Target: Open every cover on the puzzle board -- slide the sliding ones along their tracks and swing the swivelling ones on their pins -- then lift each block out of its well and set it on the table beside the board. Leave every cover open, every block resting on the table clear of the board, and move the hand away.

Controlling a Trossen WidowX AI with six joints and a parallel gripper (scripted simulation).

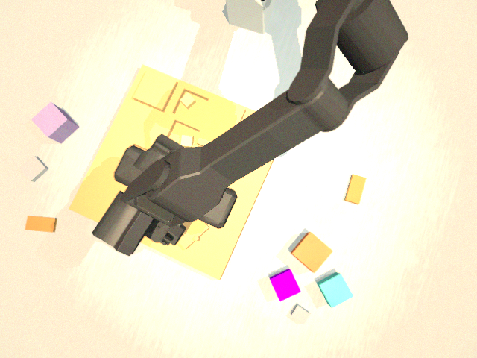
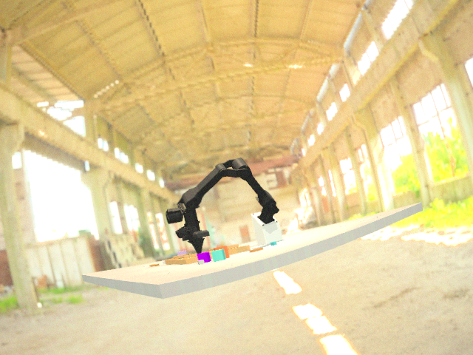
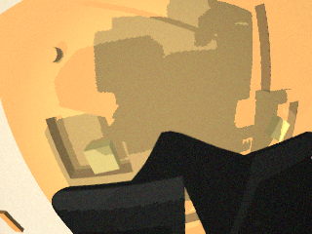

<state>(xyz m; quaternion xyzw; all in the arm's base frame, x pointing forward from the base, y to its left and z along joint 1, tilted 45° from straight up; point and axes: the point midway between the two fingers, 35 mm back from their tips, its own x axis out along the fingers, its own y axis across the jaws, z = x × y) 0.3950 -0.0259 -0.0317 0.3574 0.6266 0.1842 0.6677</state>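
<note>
Gripper (image 1: 177, 192) (image 2: 199, 251) (image 3: 168, 138): fingers clenched on nothing, tips pointing down at or just above the board (image 1: 219, 250) (image 2: 181, 260) (image 3: 29, 73); contact cannot be made out. Such a posture suits pushing a cover rather than lifting a block. If the tips ride too high, they may skate over a cover; if too low, they may catch a well's rim and shift the whole board. A sideways sweep may also strike an exposed block and wedge it against its wall. Since the arm hides much of the board from above, a cover left partly shut could pass unnoticed.

The board is a yellow, tilted rectangle lying flat on the table (image 1: 384, 327) (image 2: 229, 271), with brown outlines marking wells or tracks. Within it sit an upper block (image 1: 187, 99) and a middle block (image 1: 187, 140), both small, pale and square-topped. The wrist view shows a near block (image 3: 101, 156) in a dark-walled well and a side block (image 3: 280, 128) at right; their match to the top view is uncertain. Blocks therefore remain to be removed.

Beyond the board's edges lie a magenta cube (image 1: 285, 285) (image 2: 204, 257), a teal cube (image 1: 335, 289) (image 2: 218, 254), an orange cube (image 1: 311, 251) (image 2: 227, 251) and, on the opposite side, a purple cube (image 1: 54, 121) (image 2: 182, 252).
</note>
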